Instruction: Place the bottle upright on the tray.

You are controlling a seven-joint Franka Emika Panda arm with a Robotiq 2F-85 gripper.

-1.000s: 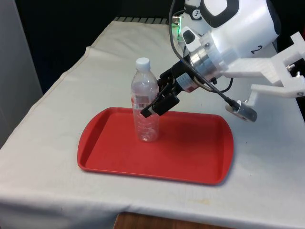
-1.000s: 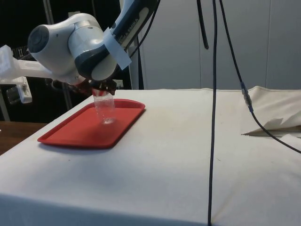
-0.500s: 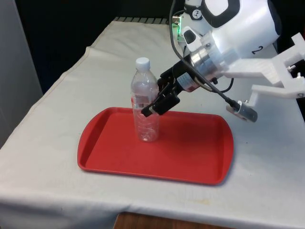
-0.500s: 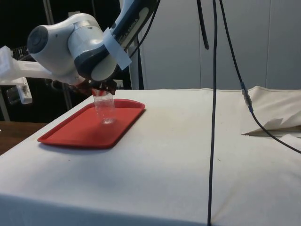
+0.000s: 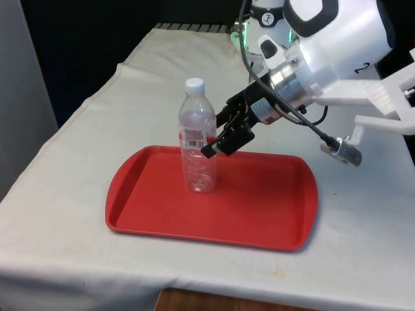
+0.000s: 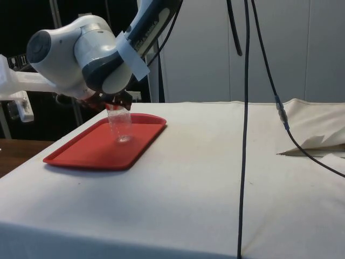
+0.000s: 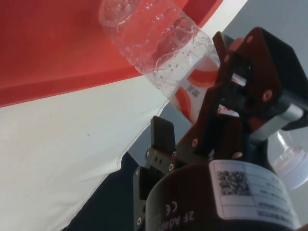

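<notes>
Clear ribbed plastic bottle (image 5: 198,139) upright on smooth red tray (image 5: 272,214); black hand (image 5: 217,144) spread at its 3 o'clock, apart.

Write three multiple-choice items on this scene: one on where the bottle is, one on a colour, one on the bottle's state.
1. Where is the bottle?
A. on the tray
B. on the cloth beside the tray
C. lifted above the table

2. What colour is the bottle's cap?
A. red
B. white
C. blue

3. How does the bottle stand?
A. lying on its side
B. upside down
C. upright, cap on top

Answers:
1. A: in the front view its base rests on the tray, toward that view's left.
2. B: the cap shows white in the front view.
3. C: it stands straight with the cap up; the gripper is beside it, fingers open and clear of it.
</notes>
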